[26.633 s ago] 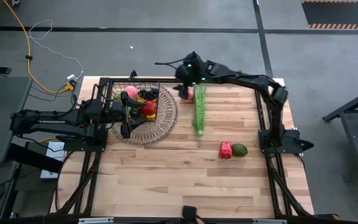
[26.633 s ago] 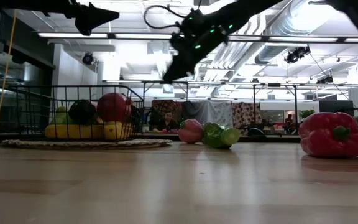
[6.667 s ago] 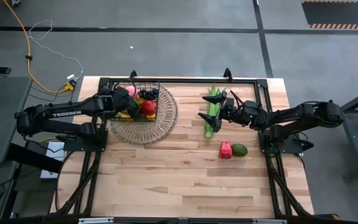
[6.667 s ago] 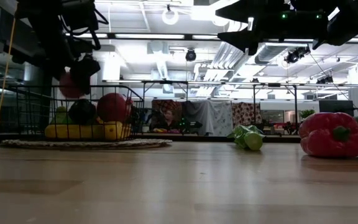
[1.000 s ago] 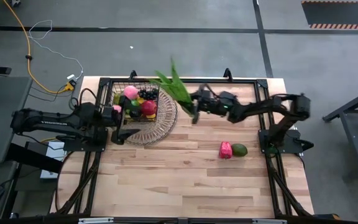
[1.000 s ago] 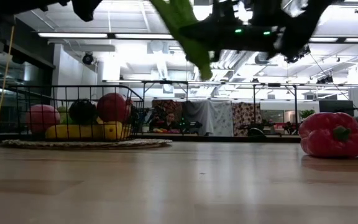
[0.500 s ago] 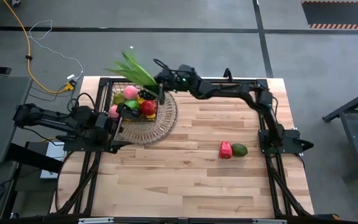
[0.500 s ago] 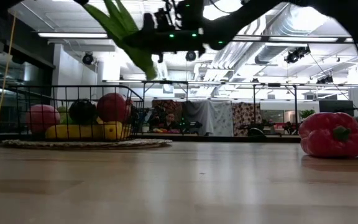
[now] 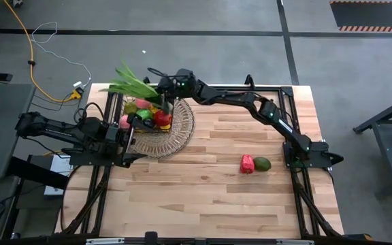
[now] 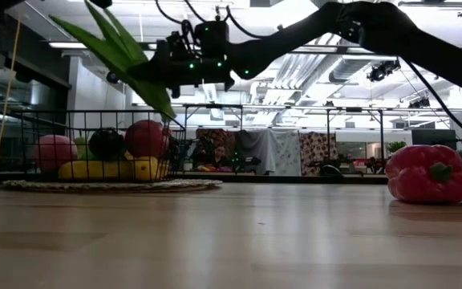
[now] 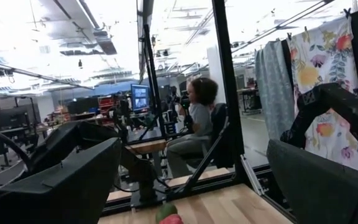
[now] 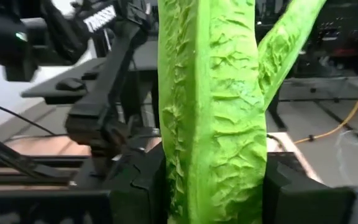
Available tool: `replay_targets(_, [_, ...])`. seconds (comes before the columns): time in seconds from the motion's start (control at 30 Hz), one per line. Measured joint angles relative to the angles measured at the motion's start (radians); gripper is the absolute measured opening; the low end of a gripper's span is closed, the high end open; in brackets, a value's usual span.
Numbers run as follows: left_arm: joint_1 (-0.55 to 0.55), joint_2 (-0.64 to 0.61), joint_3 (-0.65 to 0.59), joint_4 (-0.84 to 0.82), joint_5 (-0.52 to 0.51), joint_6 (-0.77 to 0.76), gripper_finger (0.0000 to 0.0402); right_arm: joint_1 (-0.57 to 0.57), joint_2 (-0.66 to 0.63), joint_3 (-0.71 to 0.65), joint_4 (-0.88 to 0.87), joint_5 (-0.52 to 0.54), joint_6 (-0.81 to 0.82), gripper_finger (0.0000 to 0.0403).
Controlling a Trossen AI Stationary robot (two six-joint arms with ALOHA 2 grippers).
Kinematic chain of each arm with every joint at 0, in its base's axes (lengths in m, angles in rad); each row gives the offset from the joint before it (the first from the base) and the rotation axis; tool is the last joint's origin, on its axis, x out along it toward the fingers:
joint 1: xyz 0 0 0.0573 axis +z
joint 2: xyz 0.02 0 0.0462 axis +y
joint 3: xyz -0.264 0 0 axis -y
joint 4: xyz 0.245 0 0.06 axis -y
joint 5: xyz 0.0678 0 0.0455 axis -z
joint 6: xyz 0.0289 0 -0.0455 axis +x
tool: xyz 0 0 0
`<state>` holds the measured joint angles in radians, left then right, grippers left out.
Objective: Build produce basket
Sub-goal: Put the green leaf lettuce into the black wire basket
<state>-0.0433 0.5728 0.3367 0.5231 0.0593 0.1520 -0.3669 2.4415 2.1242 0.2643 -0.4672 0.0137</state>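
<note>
From above, my right tool (image 9: 163,90) sits at upper centre of the frame, reaching over the far rim of the black wire basket (image 9: 171,92), with the long green stalk (image 9: 132,84) fanning out to its left past the counter's (image 9: 203,190) edge. My right wrist view shows what that view cannot: the stalk (image 12: 213,112) pinched upright between my two dark fingers (image 12: 138,186), which press it on both sides. The low view gives the height: the stalk (image 10: 123,60) hangs tilted in the upper left, its tip just above the basket's (image 10: 95,114) top rim, clear of the fruit. There I can see a pink peach (image 10: 54,151), a red apple (image 10: 147,138) and yellow bananas (image 10: 107,169) inside, the basket standing on a woven tray (image 10: 111,185). A red pepper (image 9: 247,164) and an avocado (image 9: 262,164) lie touching at right centre of the counter. My left tool (image 9: 129,126) waits at the basket's left; its wrist view shows the fingers (image 11: 55,186) spread wide, gripping nothing.
</note>
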Motion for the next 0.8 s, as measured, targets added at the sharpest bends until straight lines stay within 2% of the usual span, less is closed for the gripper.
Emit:
replay_targets(0.37, [0.000, 0.000, 0.000, -0.003, -0.030, 0.001, 0.0392, -0.028, 0.000, 0.000, -0.002, 0.012, -0.197, 0.0140])
replay_targets(0.63, [0.000, 0.000, 0.000, -0.003, -0.049, 0.001, 0.0392, -0.025, 0.000, 0.000, -0.002, 0.173, -0.254, 0.0140])
replay_targets(0.8, [0.000, 0.000, 0.000, -0.003, -0.049, 0.001, 0.0392, -0.025, 0.000, -0.001, -0.005, 0.188, -0.222, 0.0140])
